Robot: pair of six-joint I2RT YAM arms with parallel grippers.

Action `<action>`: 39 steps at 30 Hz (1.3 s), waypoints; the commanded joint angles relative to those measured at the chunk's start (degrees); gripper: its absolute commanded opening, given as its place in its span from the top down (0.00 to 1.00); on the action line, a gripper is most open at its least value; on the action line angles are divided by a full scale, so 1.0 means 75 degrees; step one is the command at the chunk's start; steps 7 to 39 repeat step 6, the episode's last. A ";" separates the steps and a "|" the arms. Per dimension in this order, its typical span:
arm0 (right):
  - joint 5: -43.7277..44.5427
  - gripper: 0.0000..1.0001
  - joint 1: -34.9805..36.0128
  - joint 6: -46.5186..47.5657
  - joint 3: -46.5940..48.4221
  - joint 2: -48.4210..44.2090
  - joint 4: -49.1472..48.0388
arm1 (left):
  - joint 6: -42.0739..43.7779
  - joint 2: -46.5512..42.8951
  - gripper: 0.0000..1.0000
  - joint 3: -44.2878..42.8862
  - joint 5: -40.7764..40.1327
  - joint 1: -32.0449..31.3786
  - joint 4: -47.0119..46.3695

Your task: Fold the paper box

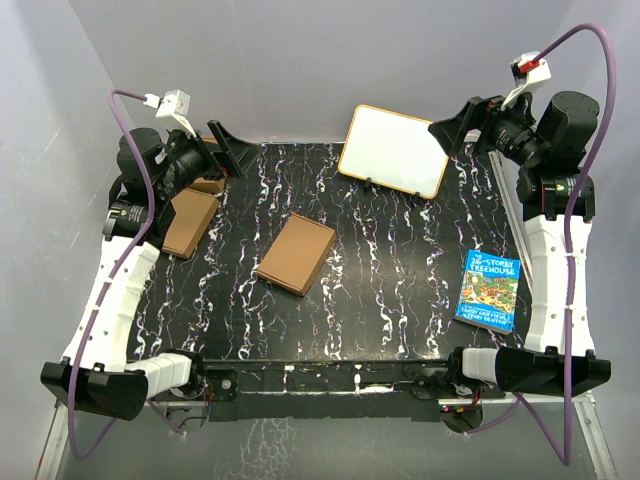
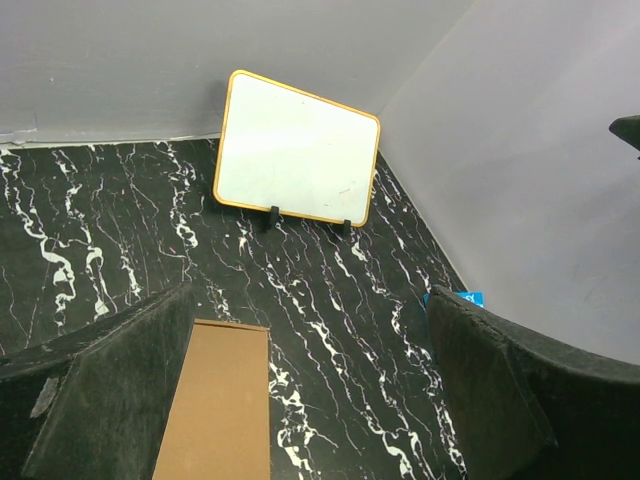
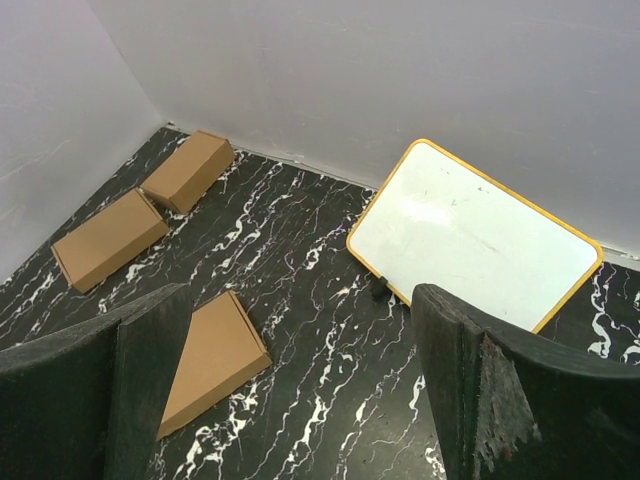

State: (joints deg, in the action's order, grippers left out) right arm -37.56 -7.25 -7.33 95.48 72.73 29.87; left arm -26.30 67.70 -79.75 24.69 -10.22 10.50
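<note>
The paper box is a flat brown cardboard mailer lying closed near the middle of the black marbled table; it also shows as the paper box beside my right gripper's left finger. My left gripper hangs raised at the back left, well away from the box, and is open with nothing between its fingers. At the back right, my right gripper is also raised and open and holds nothing.
Two other brown cartons lie at the left: a larger one and a smaller one. A brown carton lies under the left gripper. A yellow-framed whiteboard stands at the back. A blue book lies at the right.
</note>
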 commanded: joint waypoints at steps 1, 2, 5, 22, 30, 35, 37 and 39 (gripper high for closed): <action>0.0132 0.00 -0.0050 0.0077 0.0384 -0.0111 -0.0215 | 0.0085 -0.0120 0.03 -0.0037 0.0121 0.0039 -0.0129; 0.0174 0.00 -0.0043 0.0137 0.0383 -0.0122 -0.0182 | 0.0085 -0.0121 0.03 -0.0032 0.0122 0.0038 -0.0124; 0.0316 0.00 -0.0054 0.0165 0.0368 -0.0154 -0.0201 | 0.0085 -0.0121 0.03 -0.0031 0.0130 0.0039 -0.0111; 0.0431 0.00 -0.0062 0.0160 0.0414 -0.0124 -0.0202 | 0.0094 -0.0127 0.03 -0.0031 0.0130 0.0038 -0.0105; 0.0431 0.00 -0.0062 0.0160 0.0414 -0.0124 -0.0202 | 0.0094 -0.0127 0.03 -0.0031 0.0130 0.0038 -0.0105; 0.0431 0.00 -0.0062 0.0160 0.0414 -0.0124 -0.0202 | 0.0094 -0.0127 0.03 -0.0031 0.0130 0.0038 -0.0105; 0.0431 0.00 -0.0062 0.0160 0.0414 -0.0124 -0.0202 | 0.0094 -0.0127 0.03 -0.0031 0.0130 0.0038 -0.0105; 0.0431 0.00 -0.0062 0.0160 0.0414 -0.0124 -0.0202 | 0.0094 -0.0127 0.03 -0.0031 0.0130 0.0038 -0.0105</action>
